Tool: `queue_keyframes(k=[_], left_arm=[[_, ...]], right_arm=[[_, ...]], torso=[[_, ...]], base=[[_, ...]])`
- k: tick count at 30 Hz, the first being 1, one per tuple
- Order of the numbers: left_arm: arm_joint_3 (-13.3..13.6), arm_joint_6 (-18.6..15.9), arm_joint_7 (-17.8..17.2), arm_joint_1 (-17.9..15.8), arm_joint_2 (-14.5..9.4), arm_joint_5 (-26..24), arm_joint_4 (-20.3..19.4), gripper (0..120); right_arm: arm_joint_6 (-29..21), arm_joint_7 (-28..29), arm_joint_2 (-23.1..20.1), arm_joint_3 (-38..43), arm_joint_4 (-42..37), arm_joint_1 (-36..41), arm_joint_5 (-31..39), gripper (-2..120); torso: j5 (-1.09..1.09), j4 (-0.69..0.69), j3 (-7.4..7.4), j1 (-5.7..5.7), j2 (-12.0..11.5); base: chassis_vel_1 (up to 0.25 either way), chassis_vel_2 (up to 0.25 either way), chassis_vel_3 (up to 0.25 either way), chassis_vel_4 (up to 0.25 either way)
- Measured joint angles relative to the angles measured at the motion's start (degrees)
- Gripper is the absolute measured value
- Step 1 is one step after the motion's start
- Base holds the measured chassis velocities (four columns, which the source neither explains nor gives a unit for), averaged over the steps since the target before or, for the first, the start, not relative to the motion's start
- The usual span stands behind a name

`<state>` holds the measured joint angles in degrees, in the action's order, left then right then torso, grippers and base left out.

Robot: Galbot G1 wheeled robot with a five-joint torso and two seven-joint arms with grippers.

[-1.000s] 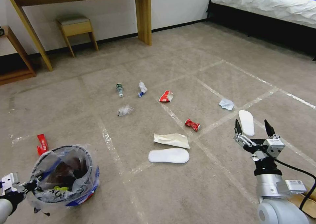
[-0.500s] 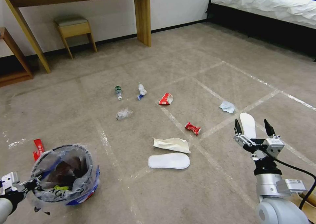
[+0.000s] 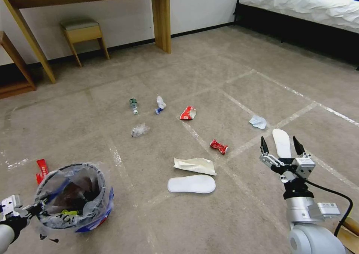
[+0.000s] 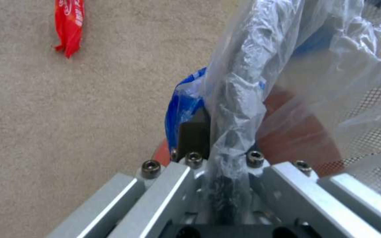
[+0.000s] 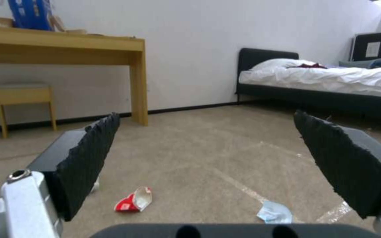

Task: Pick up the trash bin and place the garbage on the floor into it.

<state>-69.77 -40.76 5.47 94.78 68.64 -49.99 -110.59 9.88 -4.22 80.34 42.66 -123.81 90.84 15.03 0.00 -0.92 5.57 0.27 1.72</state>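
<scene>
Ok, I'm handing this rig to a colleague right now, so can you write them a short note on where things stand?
Left pincer: shut on the bin rim, holding it low at the robot's left. The bin already has some litter inside.
Right pincer: open, empty, held above the floor, in front of the far insole.
Still on the floor: near insole, paper bag, crushed can, red cup, blue tissue, bottle, clear plastic, white-blue wrapper, red wrapper beside the bin.
Done: bin picked up. Left: all the floor litter.
</scene>
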Motion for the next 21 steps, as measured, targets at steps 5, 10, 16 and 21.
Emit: queue_keyframes(k=[5,10,16,21], left_arm=[[0.0,0.0,-0.1,-0.1,0.2,0.0,0.0,1],[0.1,0.0,-0.1,-0.5,0.6,0.0,0.0,1],[0.3,0.0,-0.2,-1.1,1.1,0.1,0.0,1],[0.3,0.0,-0.2,-1.1,1.2,0.1,-0.5,1]], right_arm=[[0.1,0.0,-0.1,0.1,0.4,-0.2,0.0,100],[0.2,0.0,-0.2,0.1,0.5,-0.3,0.1,100],[0.7,-0.2,-0.6,0.6,0.5,-0.2,0.7,100],[0.8,-0.5,-0.8,0.8,0.4,-0.1,1.1,100]], torso=[[0.0,0.0,0.0,0.0,0.0],[0.0,0.0,0.0,0.0,0.0],[0.0,0.0,0.0,0.0,0.0],[0.0,0.0,0.0,0.0,0.0]], base=[[0.0,0.0,0.0,0.0],[0.0,0.0,0.0,0.0],[0.0,0.0,0.0,0.0],[0.0,0.0,0.0,0.0]])
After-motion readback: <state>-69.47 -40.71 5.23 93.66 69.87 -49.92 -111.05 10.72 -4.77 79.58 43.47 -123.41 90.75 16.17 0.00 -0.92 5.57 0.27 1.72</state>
